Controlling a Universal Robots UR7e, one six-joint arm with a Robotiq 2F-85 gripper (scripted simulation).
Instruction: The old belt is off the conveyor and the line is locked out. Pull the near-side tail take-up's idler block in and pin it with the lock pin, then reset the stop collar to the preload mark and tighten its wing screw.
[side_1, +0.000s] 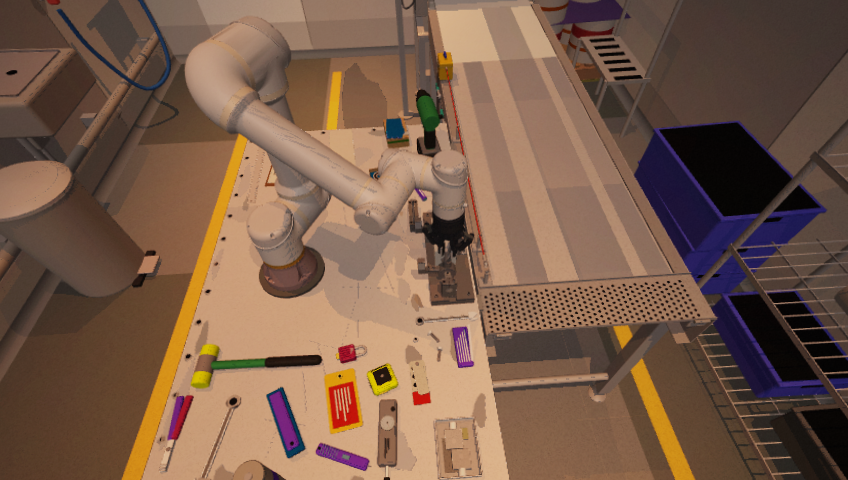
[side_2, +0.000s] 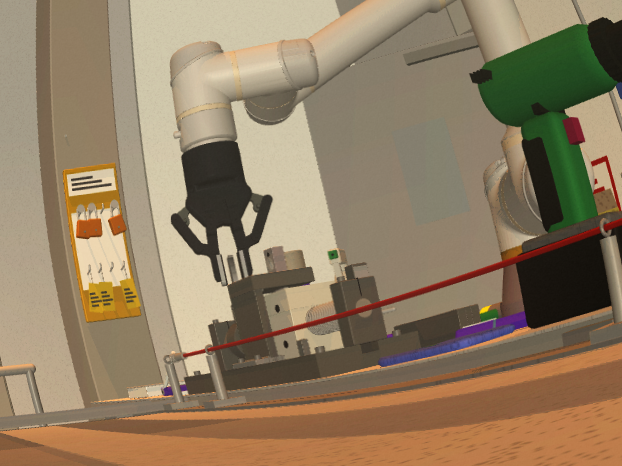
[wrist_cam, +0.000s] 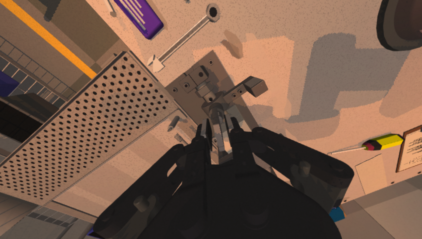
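The lock pin (side_2: 231, 267) stands upright out of the top of the dark idler block (side_2: 261, 306) on the take-up fixture (side_1: 445, 275), which is bolted to the bench beside the conveyor's perforated end. My gripper (side_2: 231, 271) points straight down with the pin's head between its fingers, holding nothing. A threaded rod runs from the pale block to the split stop collar (side_2: 360, 307), with a green-topped wing screw (side_2: 334, 257) above it. In the wrist camera my gripper (wrist_cam: 220, 134) covers most of the idler block.
Blue bins (side_1: 726, 178) stand beyond the conveyor (side_1: 535, 160). A green drill (side_1: 427, 116) stands on the bench behind the fixture, a red cord (side_2: 401, 296) runs along the conveyor edge, and a wrench (side_1: 446, 319), a mallet (side_1: 250, 363) and tags lie on the near bench.
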